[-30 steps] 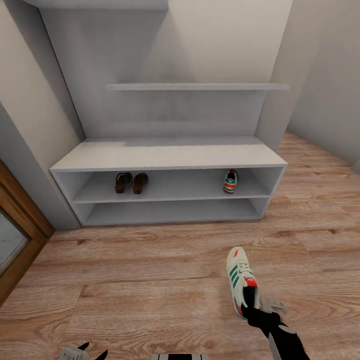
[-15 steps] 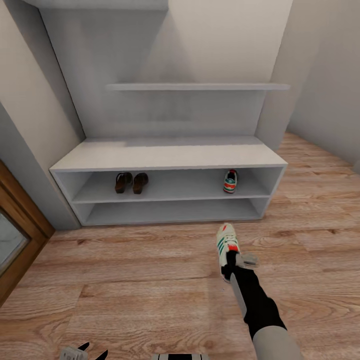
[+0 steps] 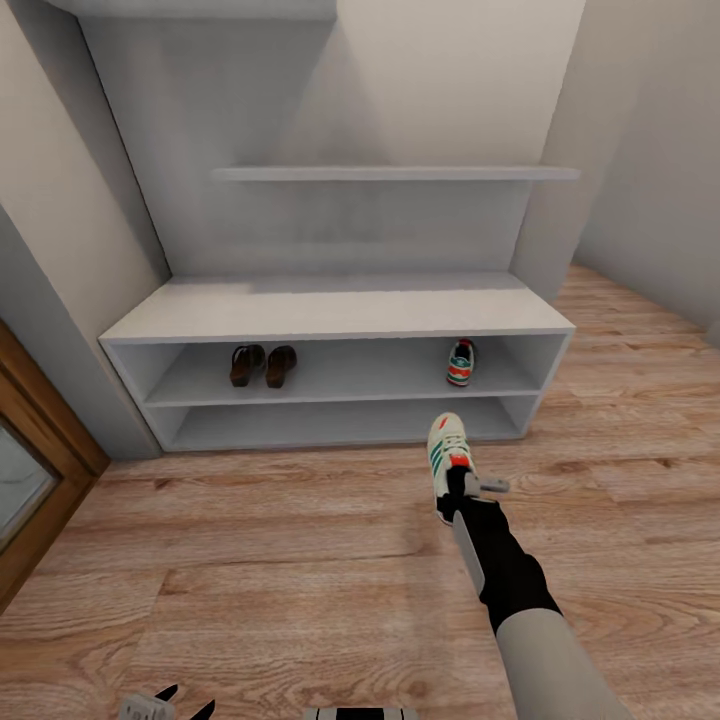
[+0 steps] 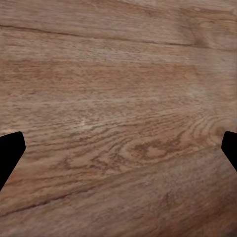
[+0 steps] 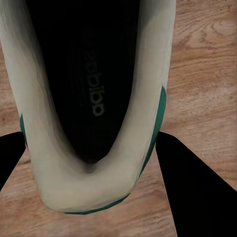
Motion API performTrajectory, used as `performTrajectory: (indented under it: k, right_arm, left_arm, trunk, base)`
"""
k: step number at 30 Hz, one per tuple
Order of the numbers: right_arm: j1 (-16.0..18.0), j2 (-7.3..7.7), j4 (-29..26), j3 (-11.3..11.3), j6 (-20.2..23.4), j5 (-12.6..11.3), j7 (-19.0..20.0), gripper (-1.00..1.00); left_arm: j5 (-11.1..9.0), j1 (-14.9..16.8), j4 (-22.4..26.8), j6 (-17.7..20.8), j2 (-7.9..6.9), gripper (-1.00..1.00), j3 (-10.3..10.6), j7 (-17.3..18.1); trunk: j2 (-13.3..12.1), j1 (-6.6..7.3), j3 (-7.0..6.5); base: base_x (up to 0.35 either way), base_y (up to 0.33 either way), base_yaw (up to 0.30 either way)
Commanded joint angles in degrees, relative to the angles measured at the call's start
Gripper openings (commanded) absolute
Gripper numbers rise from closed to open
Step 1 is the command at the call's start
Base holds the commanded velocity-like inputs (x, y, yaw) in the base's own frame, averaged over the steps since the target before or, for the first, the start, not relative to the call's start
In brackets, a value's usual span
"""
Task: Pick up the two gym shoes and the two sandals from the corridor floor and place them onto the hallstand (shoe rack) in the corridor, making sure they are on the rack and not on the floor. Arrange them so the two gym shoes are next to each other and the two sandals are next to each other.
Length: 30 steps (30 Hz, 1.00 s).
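Right end effector (image 3: 458, 487) carried gym shoe (image 3: 447, 455) closer to hallstand (image 3: 330, 315)

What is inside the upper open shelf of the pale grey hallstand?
On the upper shelf stand two dark brown sandals side by side and, far apart, one cream-white sneaker. The bench top covers the shelf's back part.

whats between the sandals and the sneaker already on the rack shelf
Nothing: in the head view, the upper shelf of the hallstand is bare between the two sandals at its left and the gym shoe at its right.
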<state>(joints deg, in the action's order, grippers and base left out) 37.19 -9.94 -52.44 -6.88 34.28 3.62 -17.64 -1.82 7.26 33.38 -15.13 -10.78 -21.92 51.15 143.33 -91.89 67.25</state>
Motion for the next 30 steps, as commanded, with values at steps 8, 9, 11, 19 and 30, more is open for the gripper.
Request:
performTrajectory:
  k: [8, 9, 11, 19, 30]
  right_arm:
    - [0.15, -0.06, -0.05, -0.07, 0.35, 0.38, -0.01, -1.0]
    - [0.15, -0.06, -0.06, -0.06, 0.35, 0.39, -0.01, -1.0]
    - [0.16, -0.06, -0.15, -0.06, 0.35, 0.41, -0.02, -1.0]
    - [0.16, -0.06, -0.32, 0.03, 0.42, 0.43, -0.01, -1.0]
    - [0.16, -0.06, -0.3, 0.04, 0.35, 0.43, -0.07, -1.0]
  left_arm:
    - [-0.55, 0.06, 0.05, -0.01, -0.2, 1.0, -0.51, 3.23]
    - [-0.52, 0.07, 0.06, 0.08, -0.2, 1.0, -0.58, 3.9]
    - [-0.3, 0.17, 0.09, 0.53, -0.21, 1.0, -0.73, 6.83]
    - [-0.07, 0.64, 0.6, 3.36, 0.12, 1.0, -0.19, 11.96]
    - [0.0, 0.49, 0.39, 3.72, 0.15, 1.0, 0.02, 12.12]
  trunk:
    - [0.02, 0.01, 0.05]
    - [0.02, 0.01, 0.05]
    - [0.02, 0.01, 0.05]
    - [0.02, 0.01, 0.05]
    - [0.02, 0.01, 0.05]
  base:
    - [0.0, 0.0, 0.0]
    - [0.0, 0.0, 0.0]
    - [0.0, 0.0, 0.0]
    - [0.066, 0.011, 0.0]
    - [0.105, 0.018, 0.0]
